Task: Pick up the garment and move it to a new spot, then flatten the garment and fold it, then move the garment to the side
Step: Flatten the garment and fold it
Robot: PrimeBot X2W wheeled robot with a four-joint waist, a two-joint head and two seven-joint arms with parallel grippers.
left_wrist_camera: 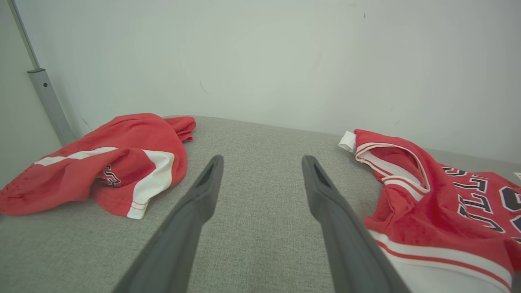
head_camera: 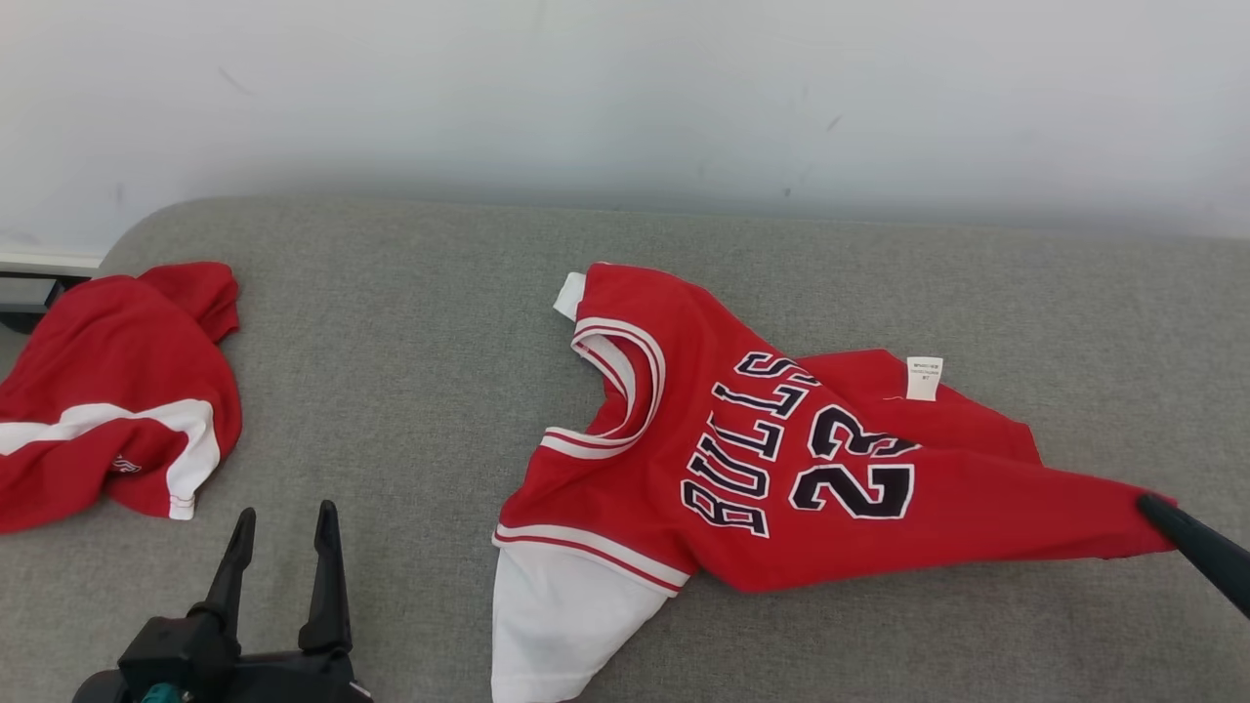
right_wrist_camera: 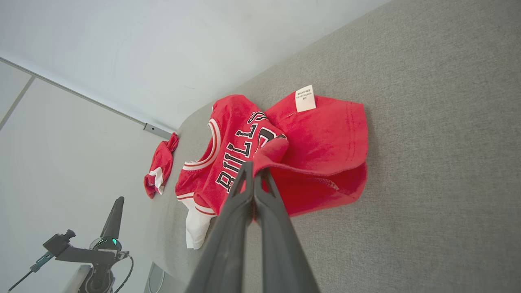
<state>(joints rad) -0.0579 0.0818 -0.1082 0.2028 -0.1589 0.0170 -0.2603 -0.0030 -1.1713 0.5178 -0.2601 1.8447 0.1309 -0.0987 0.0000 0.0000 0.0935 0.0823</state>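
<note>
Grey woven surface, rounded at far left corner, backed by white wall. Red jersey, right of centre on surface, partly spread, "BULLS 23" lettering upward, white sleeve toward near edge, one hem corner drawn to a point at right. Second red-and-white garment, crumpled, far left, well apart from jersey. Left gripper, near left, fingers spread wide, empty, over bare surface between the two garments. Right gripper, fingers pressed together, pinching jersey hem corner. White label, on jersey's turned-back fold.
</note>
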